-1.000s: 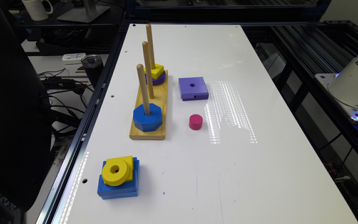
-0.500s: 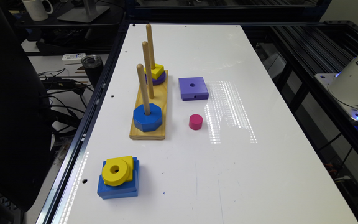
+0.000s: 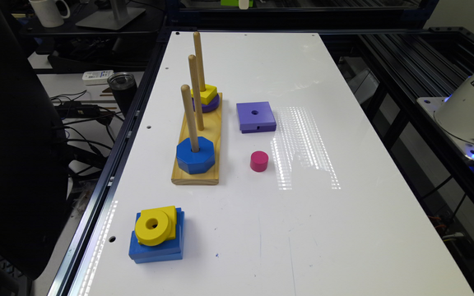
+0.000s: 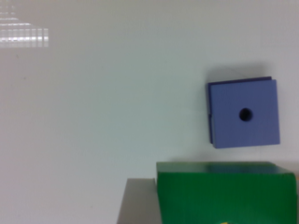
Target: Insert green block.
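Note:
The green block (image 4: 226,192) looms large and close in the wrist view, dark green, with a grey finger (image 4: 136,201) against its side. My gripper (image 4: 224,215) is shut on it, high above the white table (image 4: 93,116). Below it on the table lies the flat purple square (image 4: 243,112) with a centre hole. In the exterior view the wooden peg base (image 3: 198,137) carries three upright pegs. A blue octagon (image 3: 195,154) sits on the nearest peg, a yellow square on a purple disc (image 3: 206,98) on the farthest, and the middle peg (image 3: 195,90) is bare.
The purple square (image 3: 256,116) lies to the exterior view's right of the peg base, with a pink cylinder (image 3: 259,160) nearer the camera. A yellow ring on a blue square block (image 3: 156,234) sits near the table's front left. The arm's white base (image 3: 473,111) stands at the right.

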Robot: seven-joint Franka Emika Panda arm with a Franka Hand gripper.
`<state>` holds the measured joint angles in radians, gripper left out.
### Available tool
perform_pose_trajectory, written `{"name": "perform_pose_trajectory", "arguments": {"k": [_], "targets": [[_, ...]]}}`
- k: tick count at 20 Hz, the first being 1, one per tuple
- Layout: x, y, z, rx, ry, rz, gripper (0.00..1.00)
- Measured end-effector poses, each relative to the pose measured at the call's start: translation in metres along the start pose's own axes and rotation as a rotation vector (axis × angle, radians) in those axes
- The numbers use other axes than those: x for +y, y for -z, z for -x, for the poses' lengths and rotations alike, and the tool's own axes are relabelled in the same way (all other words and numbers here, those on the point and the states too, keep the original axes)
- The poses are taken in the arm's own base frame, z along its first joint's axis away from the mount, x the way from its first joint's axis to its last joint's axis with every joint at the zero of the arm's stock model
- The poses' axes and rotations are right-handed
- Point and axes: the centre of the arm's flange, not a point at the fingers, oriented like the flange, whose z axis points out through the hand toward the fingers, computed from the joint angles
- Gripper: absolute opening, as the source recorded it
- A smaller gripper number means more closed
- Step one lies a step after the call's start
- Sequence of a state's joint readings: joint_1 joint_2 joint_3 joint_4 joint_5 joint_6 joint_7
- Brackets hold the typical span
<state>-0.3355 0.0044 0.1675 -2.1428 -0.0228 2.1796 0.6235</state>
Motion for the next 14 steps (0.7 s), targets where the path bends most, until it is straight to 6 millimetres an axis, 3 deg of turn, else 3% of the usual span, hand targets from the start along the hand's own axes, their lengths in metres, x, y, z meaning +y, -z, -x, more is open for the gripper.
{"name": "perform_pose_trajectory", "arguments": {"k": [14], "targets": [[-0.080,-0.009,0.054,0.008,0.000,-0.030,0.00]]}}
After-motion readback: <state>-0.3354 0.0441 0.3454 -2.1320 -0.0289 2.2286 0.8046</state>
